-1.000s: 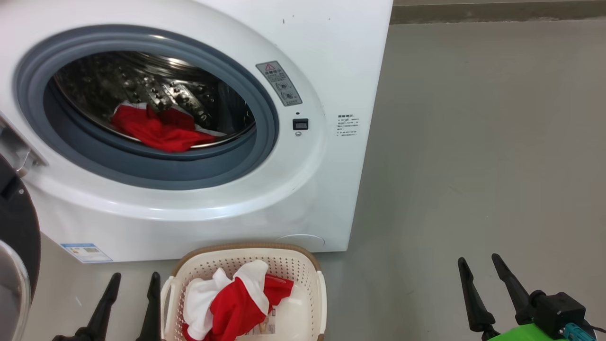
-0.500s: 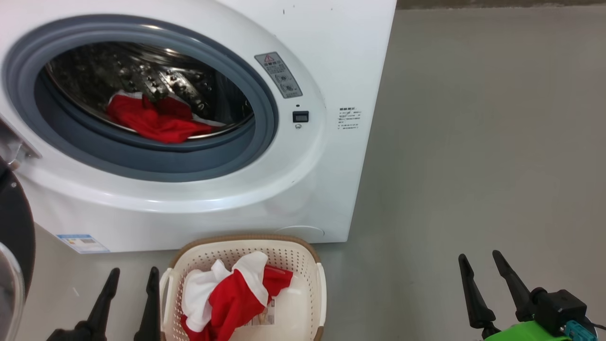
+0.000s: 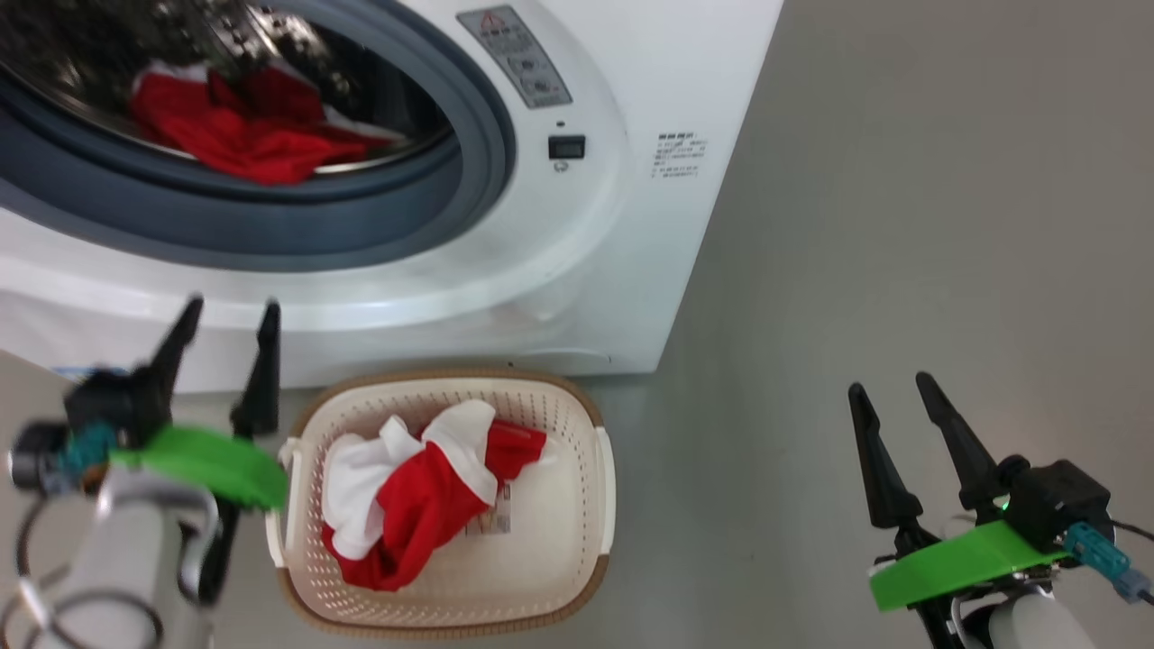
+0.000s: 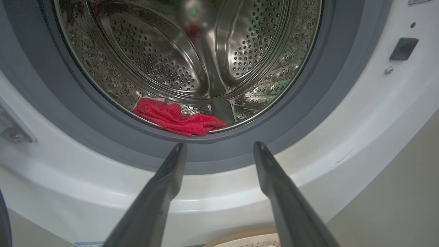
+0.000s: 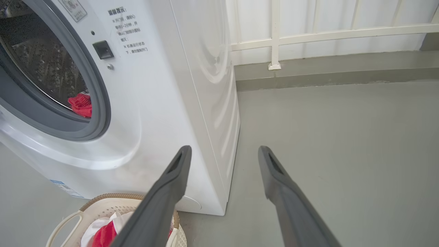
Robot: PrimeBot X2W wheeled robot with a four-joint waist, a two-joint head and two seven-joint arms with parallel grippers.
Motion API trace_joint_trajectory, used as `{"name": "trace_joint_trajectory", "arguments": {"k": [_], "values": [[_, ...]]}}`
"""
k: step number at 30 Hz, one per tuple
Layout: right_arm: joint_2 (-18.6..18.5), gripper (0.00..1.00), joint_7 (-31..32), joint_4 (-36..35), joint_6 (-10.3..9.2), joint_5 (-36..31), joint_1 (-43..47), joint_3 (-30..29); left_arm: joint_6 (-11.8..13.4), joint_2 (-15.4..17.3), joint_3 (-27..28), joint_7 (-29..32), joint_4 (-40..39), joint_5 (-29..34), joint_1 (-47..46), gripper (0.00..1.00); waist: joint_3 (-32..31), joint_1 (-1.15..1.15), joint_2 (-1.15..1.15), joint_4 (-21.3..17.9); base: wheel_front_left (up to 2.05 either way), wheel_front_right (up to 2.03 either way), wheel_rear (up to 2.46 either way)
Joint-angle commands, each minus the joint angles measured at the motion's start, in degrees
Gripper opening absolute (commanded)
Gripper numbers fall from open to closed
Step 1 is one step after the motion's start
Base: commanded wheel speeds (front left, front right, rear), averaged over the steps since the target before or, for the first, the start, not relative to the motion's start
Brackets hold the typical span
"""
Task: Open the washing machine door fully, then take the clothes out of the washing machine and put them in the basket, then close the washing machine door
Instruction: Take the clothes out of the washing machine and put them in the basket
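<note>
As left tool is hovering spread and empty:
aiming low past the gasket at the red clothes is looking safest.

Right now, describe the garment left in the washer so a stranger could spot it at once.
Find the big white washing machine and look through its grey-blue gasket into the steel drum. A crumpled red garment lies at the drum's front lip. Unlike the red-and-white bundle in the basket, it is nearly all red.

The big white front-loading washing machine is cut off top and left; the dark-fingered left gripper (forearm too) is blurred.
</note>
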Motion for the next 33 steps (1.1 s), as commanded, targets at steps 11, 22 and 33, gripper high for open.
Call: {"name": "trace_joint_trajectory", "arguments": {"k": [11,22,33], "values": [[-0.47,1.00,-0.36,-2.44,0.28,0.82,-6.32,2.50,0.03,8.72,-7.98,5.41,21.35,-6.90,-30.31,1.00,12.66,0.00,0.00,-2.17,0.00,0.00,0.00],[-0.47,1.00,-0.36,-3.14,0.28,1.30,-8.02,3.70,0.03,11.41,-16.23,6.61,31.94,-10.80,-43.81,1.00,16.67,0.00,0.00,-3.92,0.00,0.00,0.00],[-0.47,1.00,-0.36,-3.82,0.28,2.02,-8.86,5.29,0.03,14.01,-21.77,6.03,38.72,-12.99,-49.88,1.00,19.61,0.00,0.00,-6.79,0.00,0.00,0.00]]}}
